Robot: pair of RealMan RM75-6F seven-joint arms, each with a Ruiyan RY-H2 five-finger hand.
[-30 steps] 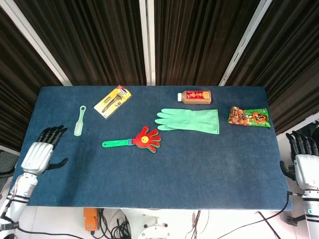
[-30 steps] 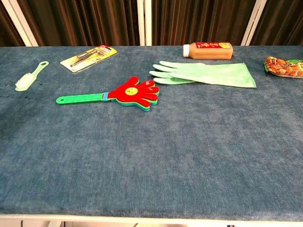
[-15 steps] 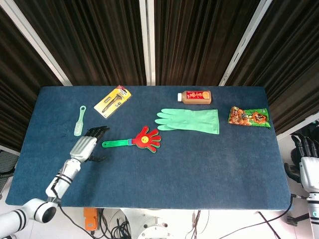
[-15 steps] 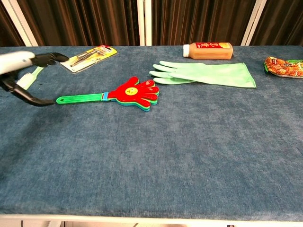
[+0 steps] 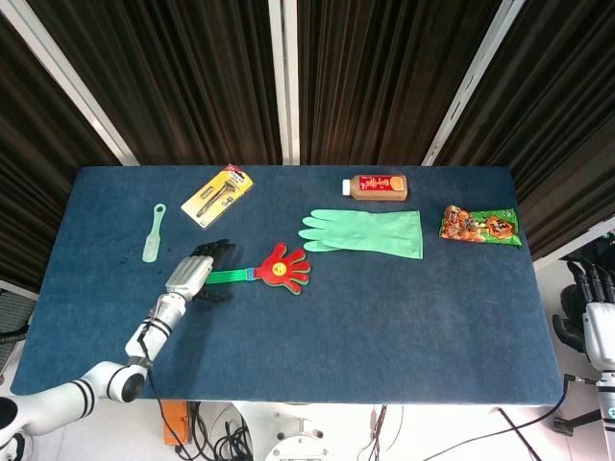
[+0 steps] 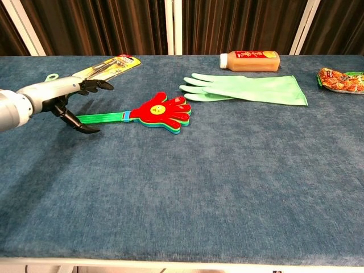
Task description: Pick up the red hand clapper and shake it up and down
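The red hand clapper (image 5: 281,268) (image 6: 161,111) lies flat near the table's middle left, its green handle (image 6: 105,118) pointing left. My left hand (image 5: 195,272) (image 6: 68,99) hovers over the free end of that handle with fingers spread; its thumb reaches down just in front of the handle. Nothing is held in it. My right hand (image 5: 596,307) hangs beyond the table's right edge, fingers apart and holding nothing; the chest view does not show it.
A packaged tool (image 5: 218,195), a pale green brush (image 5: 153,233), a green rubber glove (image 5: 370,232), a lying orange bottle (image 5: 377,186) and a snack bag (image 5: 480,226) rest on the blue table (image 5: 384,317).
My left hand has swept in from the table's left edge to the clapper's handle end. The right hand has stayed at the same height. The clapper has not moved.
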